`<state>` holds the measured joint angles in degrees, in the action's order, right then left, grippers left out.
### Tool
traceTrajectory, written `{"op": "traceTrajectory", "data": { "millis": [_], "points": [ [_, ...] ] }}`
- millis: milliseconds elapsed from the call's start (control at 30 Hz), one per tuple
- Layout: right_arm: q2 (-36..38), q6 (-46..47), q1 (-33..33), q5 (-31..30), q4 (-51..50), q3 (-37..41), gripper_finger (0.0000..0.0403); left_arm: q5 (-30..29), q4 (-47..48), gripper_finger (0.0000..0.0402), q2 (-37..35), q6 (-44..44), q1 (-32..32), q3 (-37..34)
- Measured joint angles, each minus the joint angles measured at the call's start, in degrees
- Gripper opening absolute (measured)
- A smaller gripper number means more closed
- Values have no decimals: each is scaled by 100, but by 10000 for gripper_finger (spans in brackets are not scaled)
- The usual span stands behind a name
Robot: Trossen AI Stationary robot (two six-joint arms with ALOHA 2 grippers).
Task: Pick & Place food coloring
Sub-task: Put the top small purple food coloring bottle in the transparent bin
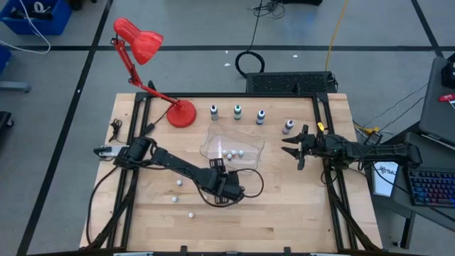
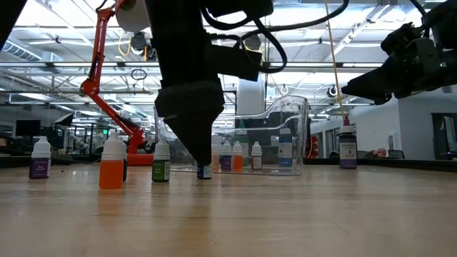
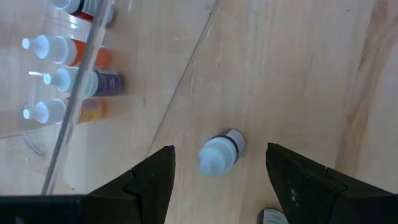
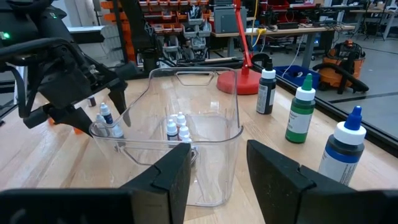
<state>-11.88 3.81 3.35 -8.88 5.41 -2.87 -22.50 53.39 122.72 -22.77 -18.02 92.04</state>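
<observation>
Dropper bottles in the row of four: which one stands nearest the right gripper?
The purple bottle at the row's right end, just beside the right gripper; the dark bottle, green bottle and blue bottle stand farther off, toward the red lamp.

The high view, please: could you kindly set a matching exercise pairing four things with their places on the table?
1. red desk lamp
2. clear container
3. green dropper bottle
4. right gripper

A. middle of the table
B. right of the container, open and empty
C. far left part of the table
D. far row, second from the lamp

Pairs: 1-C, 2-A, 3-D, 4-B
</observation>
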Motion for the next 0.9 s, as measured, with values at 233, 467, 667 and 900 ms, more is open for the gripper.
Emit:
{"op": "traceTrajectory", "data": {
  "millis": [233, 467, 667, 900],
  "points": [
    [2, 0, -1, 0, 0, 0, 144, -2, -12, 250, 0, 9, 0, -12],
    [2, -2, -2, 0, 0, 0, 144, -2, -12, 250, 0, 26, 0, -12],
    [1, -1, -1, 0, 0, 0, 144, -5, -12, 236, 0, 60, 11, -12],
    [0, 0, -2, 0, 0, 0, 144, 0, -12, 174, 0, 57, 16, -12]
  ]
}}
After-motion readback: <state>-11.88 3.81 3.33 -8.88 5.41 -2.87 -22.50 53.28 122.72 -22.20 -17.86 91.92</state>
